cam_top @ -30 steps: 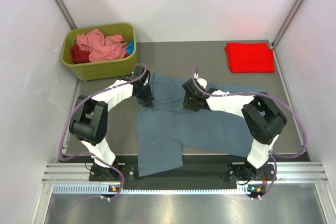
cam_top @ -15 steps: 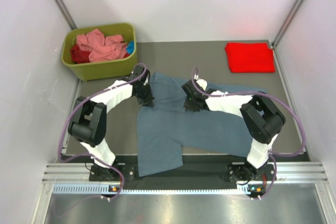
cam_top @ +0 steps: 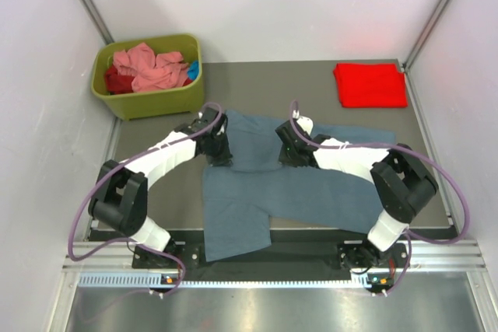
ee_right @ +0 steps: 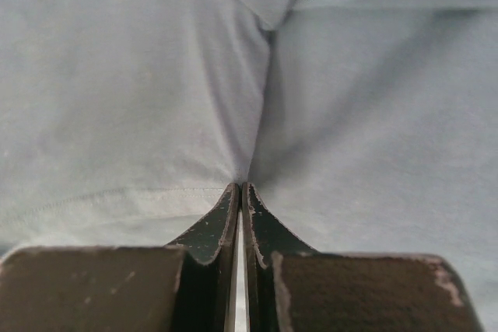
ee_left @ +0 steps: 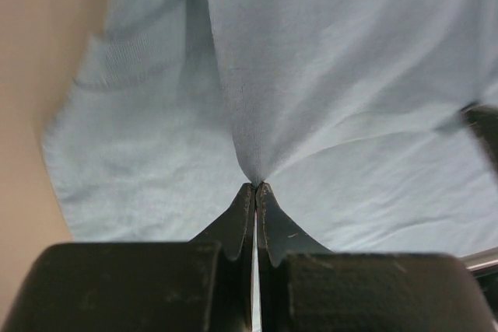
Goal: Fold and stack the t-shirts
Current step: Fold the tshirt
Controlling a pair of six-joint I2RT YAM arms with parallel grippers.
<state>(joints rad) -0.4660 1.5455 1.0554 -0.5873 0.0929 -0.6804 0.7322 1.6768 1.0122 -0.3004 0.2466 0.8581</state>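
Right wrist: right fingers (ee_right: 212, 231) newly pinched shut on blue-grey t-shirt (ee_right: 117, 99).

My arms (cam_top: 163, 157): white shells, black joints, purple cables (cam_top: 71, 235) looping outside. Black fingers (ee_right: 208, 232), edges scuffed.

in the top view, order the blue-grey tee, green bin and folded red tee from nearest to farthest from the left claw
1. blue-grey tee: pinched in the left claw, in the middle.
2. green bin: far-left corner.
3. folded red tee: far-right corner.
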